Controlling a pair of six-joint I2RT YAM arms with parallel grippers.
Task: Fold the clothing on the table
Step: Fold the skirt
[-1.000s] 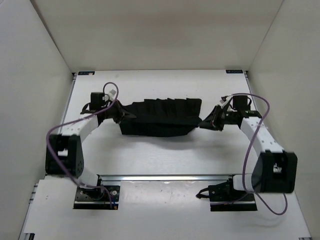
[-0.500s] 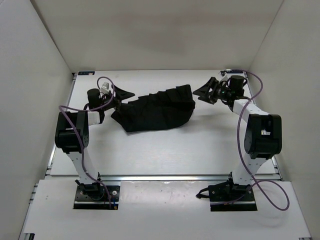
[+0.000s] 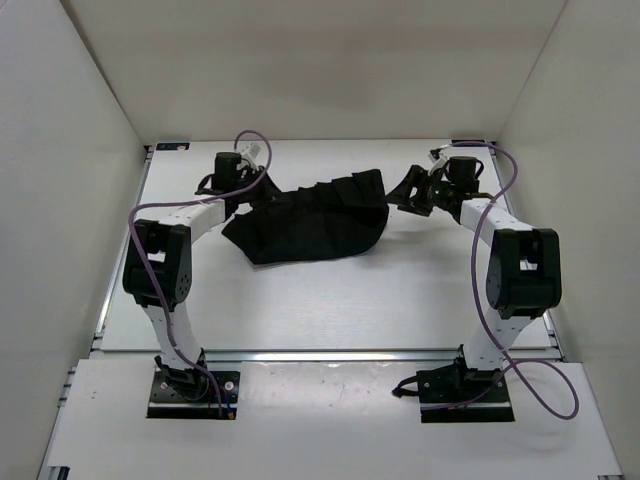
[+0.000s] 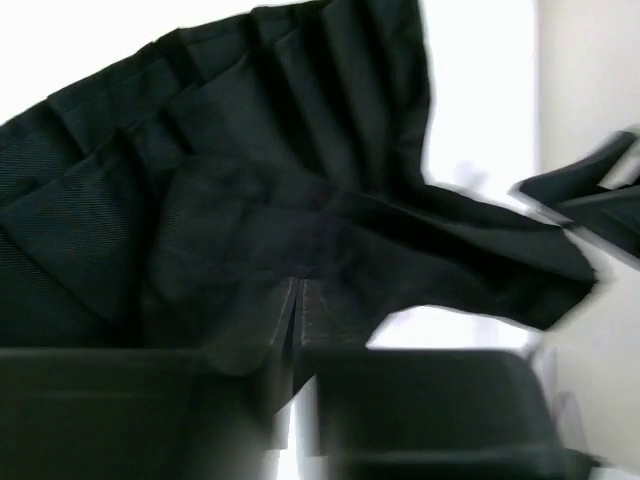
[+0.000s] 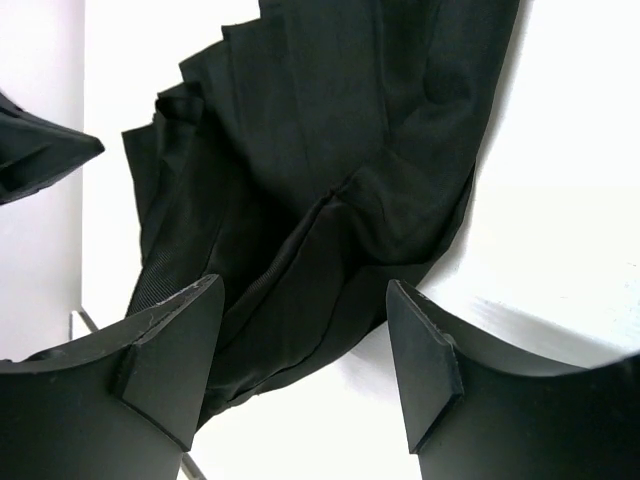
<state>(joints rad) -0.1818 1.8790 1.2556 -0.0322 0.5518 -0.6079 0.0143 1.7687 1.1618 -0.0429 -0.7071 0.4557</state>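
The right gripper hung with fingers apart over the black clothing on the table — the left gripper sat nearly together at its edge, grip unclear.

The clothing lies on the surface's far half. The left end effector sits at its left end, the right end effector beside its right.

I count one soft black pleated fabric garment and one flat matte white table. I see two white-and-black robot arms, left arm and right arm, two black grippers, left gripper and right gripper, and one metal rail at the near edge.
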